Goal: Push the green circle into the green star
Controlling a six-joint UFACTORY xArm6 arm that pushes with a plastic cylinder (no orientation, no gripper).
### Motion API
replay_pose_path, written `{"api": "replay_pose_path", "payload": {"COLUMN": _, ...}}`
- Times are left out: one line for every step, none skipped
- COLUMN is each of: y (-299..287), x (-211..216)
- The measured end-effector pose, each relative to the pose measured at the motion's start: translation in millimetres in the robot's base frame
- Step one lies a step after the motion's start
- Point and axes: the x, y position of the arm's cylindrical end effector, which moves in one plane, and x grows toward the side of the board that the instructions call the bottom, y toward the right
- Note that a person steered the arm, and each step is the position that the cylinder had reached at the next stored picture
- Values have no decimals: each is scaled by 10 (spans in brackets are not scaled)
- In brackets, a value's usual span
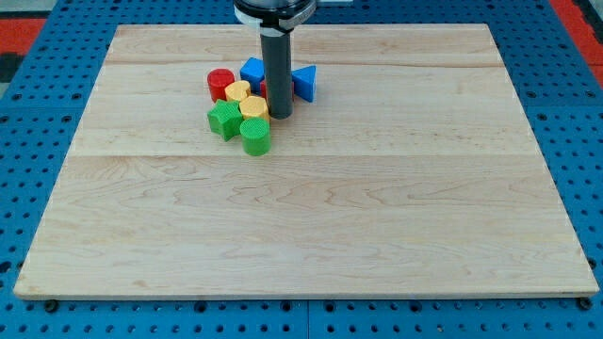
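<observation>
Ribbed green circle (255,137) against green star (224,119), my tip (280,115) beside.

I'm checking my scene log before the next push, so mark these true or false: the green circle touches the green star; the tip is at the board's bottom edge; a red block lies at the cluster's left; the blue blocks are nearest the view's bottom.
1. The green circle touches the green star: true, they sit against each other.
2. My tip is at the wooden board's bottom edge: false, it stands in the cluster near the top, right of the yellow blocks.
3. A red block lies at the cluster's left: true.
4. The blue blocks are nearest the view's bottom: false, they lie on the cluster's top side.
</observation>
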Motion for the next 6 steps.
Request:
{"api": "replay_pose_path", "payload": {"y": 0, "x": 132}}
{"api": "replay_pose_path", "payload": {"y": 199, "x": 323}}
{"api": "replay_pose_path", "payload": {"y": 336, "x": 769}}
{"api": "replay_pose_path", "payload": {"y": 79, "x": 1134}}
{"api": "replay_pose_path", "payload": {"y": 80, "x": 935}}
{"api": "replay_pose_path", "payload": {"y": -76, "x": 676}}
